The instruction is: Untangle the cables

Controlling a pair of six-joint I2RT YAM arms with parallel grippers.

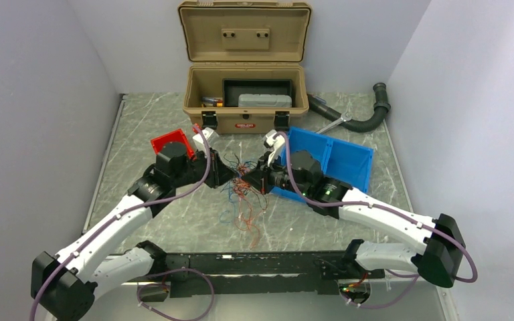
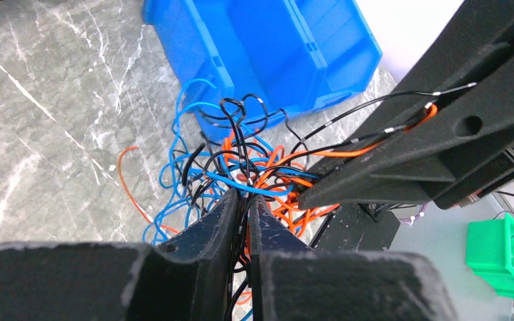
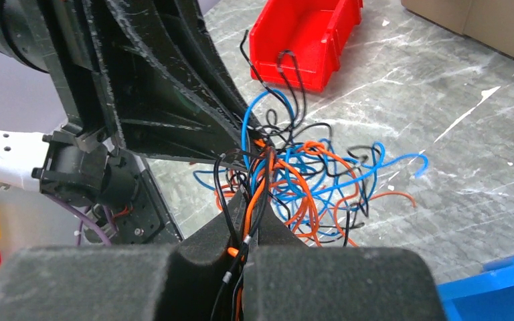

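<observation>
Bunching at the middle of the table point(image 1: 187, 224), the cables point(image 1: 243, 190) form one knot of orange, blue and black strands — too many to count. The left gripper point(image 2: 244, 200) and right gripper point(image 3: 247, 217) each clamp several wires; pulling apart could cinch the knot tighter. One blue bin point(image 1: 338, 157), one red bin point(image 1: 167, 140) nearby.

From above, single strands of the cables point(image 1: 244, 194) are too fine to follow. The left arm point(image 1: 140, 200) hides the red bin's point(image 1: 167, 142) near side, and the right arm point(image 1: 375, 214) covers the left part of the blue bin point(image 1: 351, 152). Things inside the toolbox point(image 1: 261, 120) are too small to name. In the left wrist view the strands that pass into the left gripper point(image 2: 244, 200) vanish between its blurred fingers point(image 2: 207, 227), and a green bin point(image 2: 502, 251) is cut off at the right edge
</observation>
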